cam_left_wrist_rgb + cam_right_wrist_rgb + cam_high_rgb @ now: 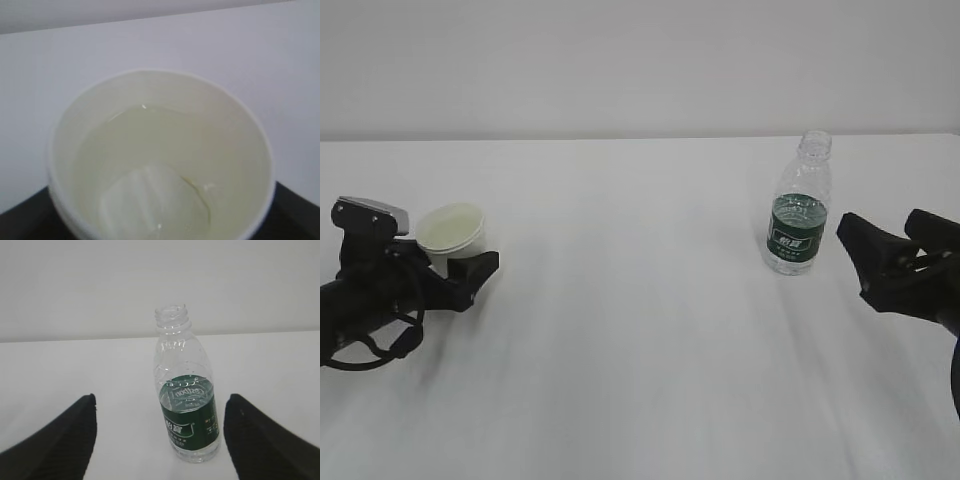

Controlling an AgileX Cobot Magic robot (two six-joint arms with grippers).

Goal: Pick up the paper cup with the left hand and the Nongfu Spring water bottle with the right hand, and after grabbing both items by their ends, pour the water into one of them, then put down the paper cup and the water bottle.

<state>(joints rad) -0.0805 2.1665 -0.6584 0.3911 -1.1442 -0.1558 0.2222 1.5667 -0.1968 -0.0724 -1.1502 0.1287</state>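
The white paper cup (pixel 450 228) stands upright on the table at the left, with clear water (pixel 150 145) in its cream inside (pixel 165 100). My left gripper (pixel 457 265) lies low around it, jaws spread wide, one black finger (pixel 480 268) showing in front of the cup and the other hidden behind it. In the left wrist view the cup fills the frame and only the finger edges (pixel 297 212) show at the bottom corners. The capless Nongfu Spring water bottle (pixel 797 215) (pixel 187 410) stands upright at the right, partly filled. My right gripper (pixel 880 228) (pixel 161 402) is open just short of it, touching nothing.
The white table (pixel 640 320) runs back to a pale wall (pixel 640 60). The cup and the bottle stand far apart, with bare tabletop between them.
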